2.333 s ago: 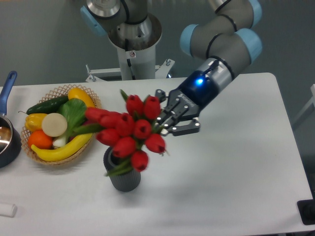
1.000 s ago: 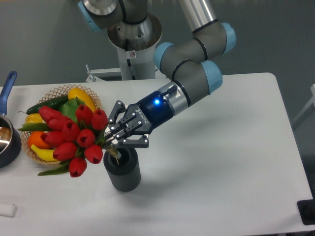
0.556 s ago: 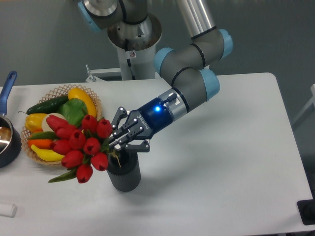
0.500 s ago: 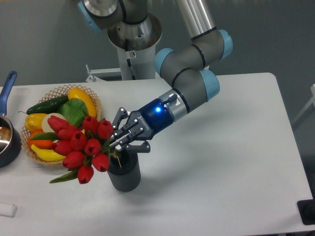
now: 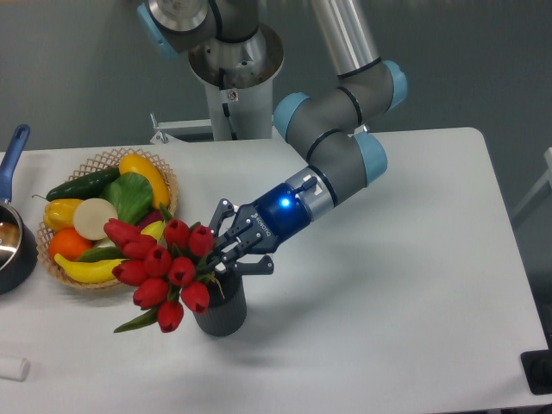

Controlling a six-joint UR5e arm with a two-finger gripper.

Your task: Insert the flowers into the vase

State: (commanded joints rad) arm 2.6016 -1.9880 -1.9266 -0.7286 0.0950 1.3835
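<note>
I had the pincer clamped on the stems of the flowers, holding the bunch low and tilted. The blooms hung out ahead of the pincer and slightly below it, over the desk, while the stem ends pointed back under the fingers toward the vase. I judged the tilt to be deliberate: the heads are far wider than the mouth, so only the stem end can go in first, and it has to be lined up over the opening before the bunch is stood up.

The vase sat directly beneath the pincer, upright. Its mouth was mostly covered by fingers and leaves, so I couldn't tell whether the stem tips were already inside the rim or just at it (my guess: at or barely in). The bunch was not seated; I counted the insertion as partway at best.

Flowers: roughly ten red tulip heads, tightly clustered, with green stems and one long leaf trailing down past the lowest bloom, away from the pincer. They looked stiff, probably artificial. Vase: short, dark grey, ribbed cylinder, narrow against the bunch, so I expected it to tip easily if the stems dragged its rim sideways.

Beyond the blooms, on the far side from the pincer, sat the wicker basket of toy fruit; the nearest tulip heads overlapped its edge in view. A blue-handled pot stood farther out still.
</note>
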